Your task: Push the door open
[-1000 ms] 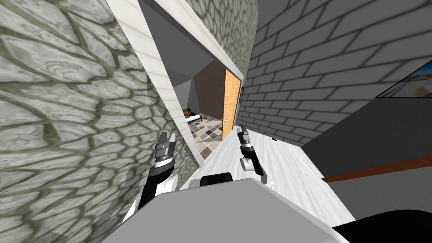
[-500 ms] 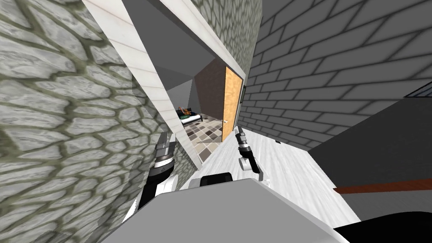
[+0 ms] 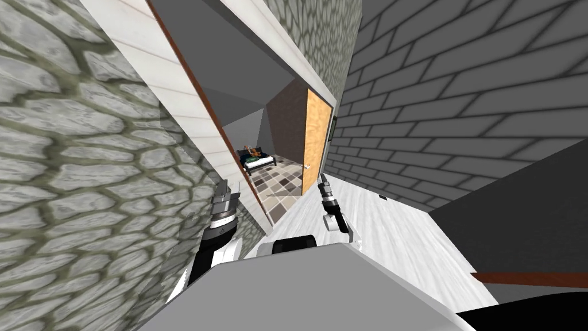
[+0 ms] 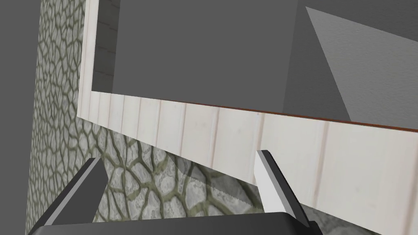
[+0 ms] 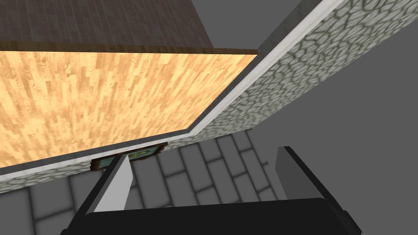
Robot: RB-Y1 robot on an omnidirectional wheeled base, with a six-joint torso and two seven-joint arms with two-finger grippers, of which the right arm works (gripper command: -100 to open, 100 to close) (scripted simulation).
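Left pincer [image 4: 179, 157] (fingers apart), white plank frame [image 4: 245, 134], cobbled wall [image 4: 138, 179] adj.

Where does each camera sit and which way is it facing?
Head view: on the head, looking steeply down and forward at the open wooden door and white door frame; left gripper and right gripper show.
Left wrist view: on the left hand, facing door frame and stone wall; open fingers show.
Right wrist view: on the right hand, facing the door; open fingers show.
Shared: the door, in head and right wrist views.
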